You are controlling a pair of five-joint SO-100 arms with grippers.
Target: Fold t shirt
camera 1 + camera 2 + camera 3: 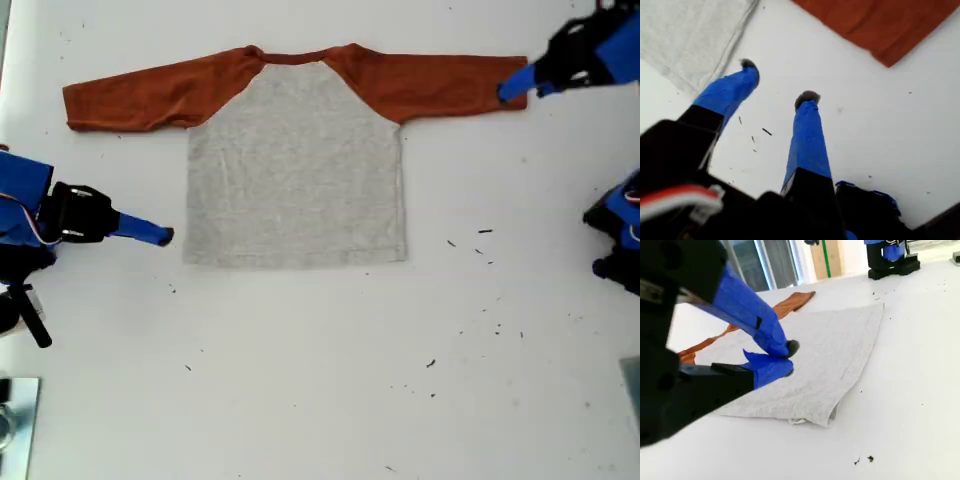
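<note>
In the exterior view the small grey-bodied t shirt (295,170) with rust-orange sleeves lies flat on the white desk (320,380), with my first gripper (512,85) at one cuff. The first wrist view shows its fingers spread over bare desk, so closing now could miss the rust-orange sleeve (880,20). In the second wrist view, my second gripper (787,357) has its fingers pressed together (holding nothing, I judge) and could shove the hem into wrinkles.

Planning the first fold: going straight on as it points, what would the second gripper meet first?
My second gripper would likely meet the t shirt first, at its grey edge near the hem corner on the exterior view's left; its height is unclear.
</note>
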